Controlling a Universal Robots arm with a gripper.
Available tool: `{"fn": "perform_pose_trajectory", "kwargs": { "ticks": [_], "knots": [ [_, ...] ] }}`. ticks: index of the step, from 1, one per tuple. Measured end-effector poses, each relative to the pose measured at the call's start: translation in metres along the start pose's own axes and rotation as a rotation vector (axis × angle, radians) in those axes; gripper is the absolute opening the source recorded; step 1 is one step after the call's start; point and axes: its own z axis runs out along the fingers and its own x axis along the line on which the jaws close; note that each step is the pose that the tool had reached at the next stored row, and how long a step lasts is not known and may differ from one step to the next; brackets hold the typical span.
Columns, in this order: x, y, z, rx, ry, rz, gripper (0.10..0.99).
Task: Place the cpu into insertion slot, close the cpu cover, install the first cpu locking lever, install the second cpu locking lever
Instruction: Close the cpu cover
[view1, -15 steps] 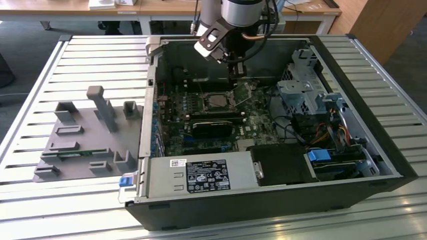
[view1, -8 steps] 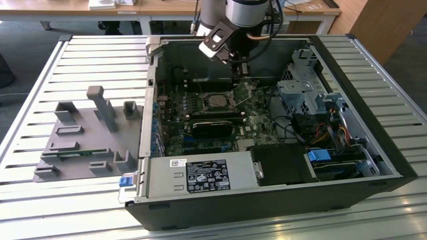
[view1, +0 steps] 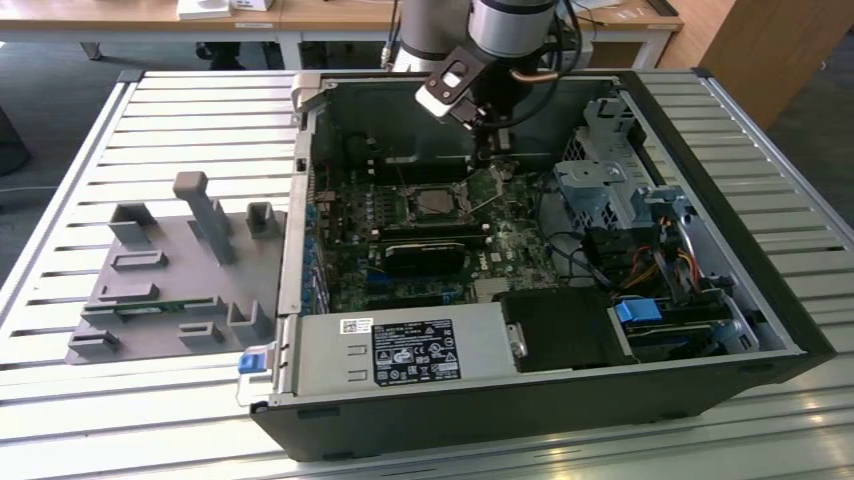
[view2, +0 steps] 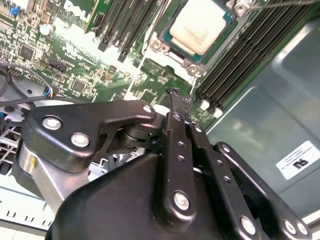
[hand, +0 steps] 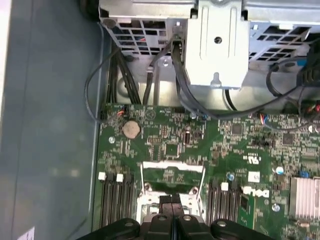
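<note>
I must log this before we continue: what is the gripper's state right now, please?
Gripper: closed, holding nothing visible, close to the cpu.

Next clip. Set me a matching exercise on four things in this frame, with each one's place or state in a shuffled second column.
Column one:
1 cpu
2 gripper
3 coin battery
4 grey fixture plate

Column two:
A round, lying on the green board
B outside the case, toward the exterior view's left
C silver square top, between black memory slots
D fingers closed together, above the board

Pairs: 1-C, 2-D, 3-A, 4-B
</note>
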Motion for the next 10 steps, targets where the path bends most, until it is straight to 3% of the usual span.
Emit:
{"fn": "perform_pose_trajectory", "kwargs": {
  "ticks": [3,7,10],
  "knots": [
    [-0.0001,0.0058,0.0024,0.006,0.0002,0.000,0.106],
    [-0.0005,0.0124,0.0051,0.006,0.0002,0.001,0.106],
    [-0.0007,0.0133,0.0080,0.006,0.0004,0.001,0.106]
  ]
}}
